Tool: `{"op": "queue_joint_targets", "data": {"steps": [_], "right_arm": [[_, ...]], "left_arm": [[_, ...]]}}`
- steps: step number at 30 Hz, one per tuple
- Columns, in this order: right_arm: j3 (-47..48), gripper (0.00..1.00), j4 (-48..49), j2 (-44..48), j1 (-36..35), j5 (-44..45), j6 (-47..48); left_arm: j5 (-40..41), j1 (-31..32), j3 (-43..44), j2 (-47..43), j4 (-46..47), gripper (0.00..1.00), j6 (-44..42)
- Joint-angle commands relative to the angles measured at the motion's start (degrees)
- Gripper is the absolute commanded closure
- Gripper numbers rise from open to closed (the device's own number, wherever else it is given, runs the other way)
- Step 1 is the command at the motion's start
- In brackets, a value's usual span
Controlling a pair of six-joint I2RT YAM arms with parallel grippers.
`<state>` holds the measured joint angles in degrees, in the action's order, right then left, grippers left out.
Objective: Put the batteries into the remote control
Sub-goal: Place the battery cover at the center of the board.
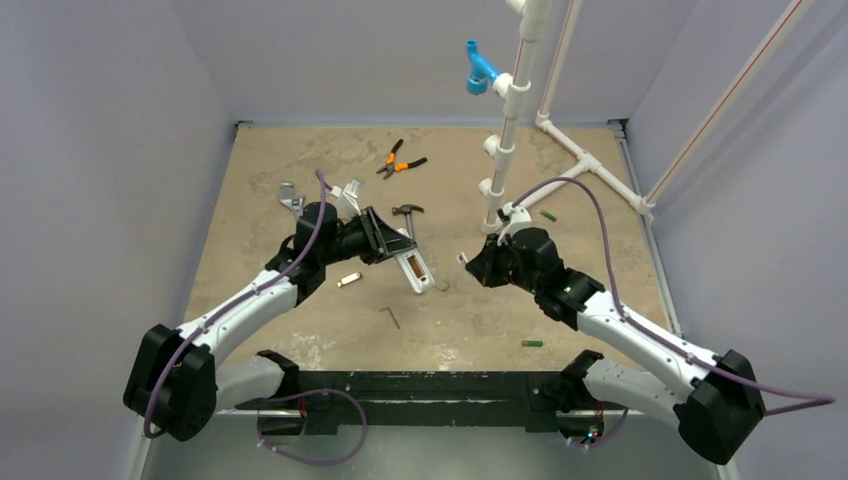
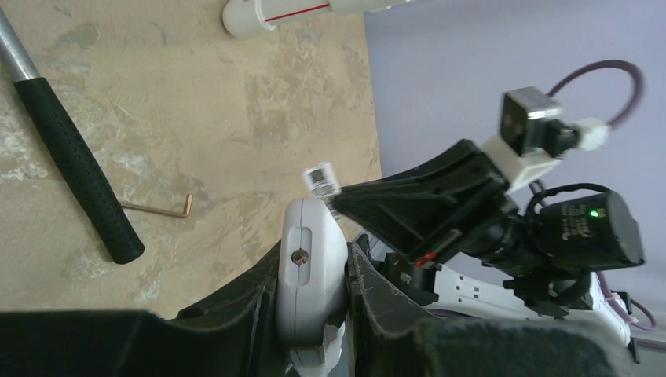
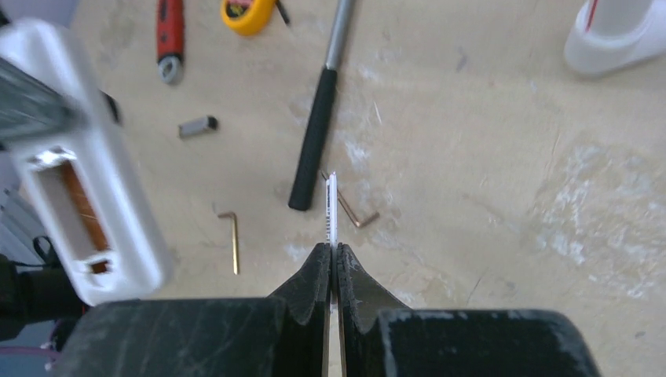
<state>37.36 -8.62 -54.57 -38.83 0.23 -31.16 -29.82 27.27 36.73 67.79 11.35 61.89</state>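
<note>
My left gripper (image 2: 314,263) is shut on the white remote control (image 2: 310,267) and holds it above the table. In the top view the remote (image 1: 415,270) sticks out of the left gripper (image 1: 392,243) with its battery compartment open and empty (image 3: 75,204). My right gripper (image 3: 332,251) is shut on a thin white printed plate (image 3: 331,208), seen edge-on, and its tip (image 1: 466,262) sits just right of the remote. One green battery (image 1: 531,343) lies near the front right. The other battery (image 1: 548,214) lies by the pipe frame.
A black-handled hammer (image 1: 408,215) lies behind the remote. A silver clip (image 1: 348,280) and a hex key (image 1: 392,316) lie in front of it. Orange pliers (image 1: 400,162), a wrench (image 1: 290,197) and a white PVC pipe frame (image 1: 510,130) stand farther back.
</note>
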Motion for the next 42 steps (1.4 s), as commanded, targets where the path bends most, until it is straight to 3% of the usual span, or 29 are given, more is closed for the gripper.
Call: {"op": "queue_joint_targets", "data": {"steps": [1, 11, 24, 28, 33, 37, 42], "right_arm": [[-4.47, 1.0, 10.53, -3.61, 0.16, -4.6, -3.37], [-11.31, 1.0, 22.33, -14.62, 0.49, -7.3, -5.1], [-13.34, 1.0, 20.1, -17.9, 0.6, -4.27, -5.05], [-12.84, 0.83, 18.29, -17.62, 0.7, -2.39, -5.23], [-11.07, 0.7, 13.75, -17.07, 0.79, -0.32, -4.65], [-9.45, 0.63, 9.2, -14.48, 0.87, 4.5, -3.94], [-5.79, 0.62, -2.62, -10.7, 1.35, 13.07, -3.14]], "left_arm": [[1.14, -1.51, 1.54, -2.69, -3.52, 1.0, -3.26], [0.35, -1.87, 3.45, -2.54, -4.93, 1.0, -5.75], [1.52, -1.87, 5.01, -2.46, -7.14, 1.0, -8.01], [2.19, -1.87, 5.02, -2.63, -7.53, 1.0, -8.1], [2.53, -1.87, 5.41, -2.66, -7.76, 1.0, -8.32], [2.49, -1.87, 5.63, -2.75, -8.02, 1.0, -8.61], [2.18, -1.87, 5.59, -2.61, -7.94, 1.0, -8.67]]}}
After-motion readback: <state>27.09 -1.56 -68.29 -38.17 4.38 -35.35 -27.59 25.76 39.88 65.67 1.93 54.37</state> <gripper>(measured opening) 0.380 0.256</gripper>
